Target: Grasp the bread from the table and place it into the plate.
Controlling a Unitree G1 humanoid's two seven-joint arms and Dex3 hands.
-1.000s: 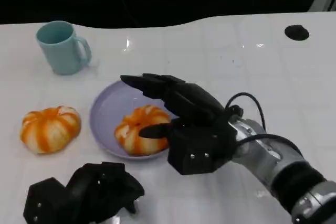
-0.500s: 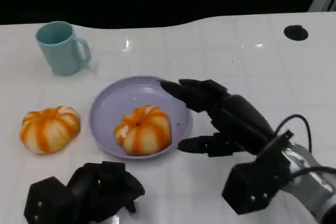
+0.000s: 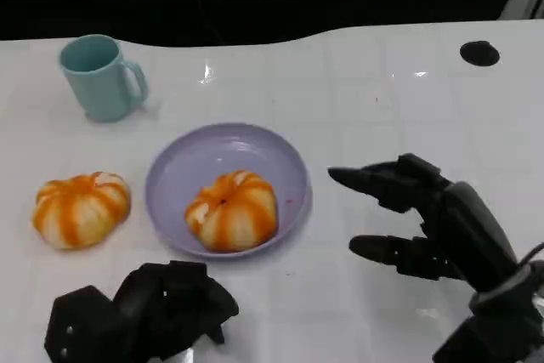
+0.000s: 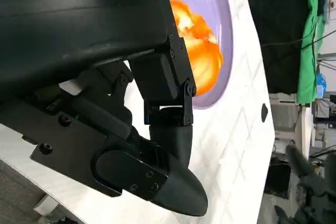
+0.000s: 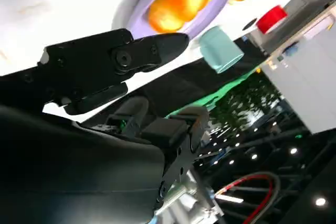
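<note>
head view: the purple plate (image 3: 182,178) sits in the middle of the white table (image 3: 382,108). behind the plate the table's far edge meets the dark. there is open table right of the plate, where the right hand (image 3: 433,218) hovers with fingers spread, holding nothing. the left hand (image 3: 144,312) sits in front of the plate, curled in on nothing. one bread (image 3: 232,210) lies in the plate, round, orange with pale stripes. a second bread (image 3: 81,208) lies left of the plate. a blue cup (image 3: 100,76) stands behind and left of the plate.
</note>
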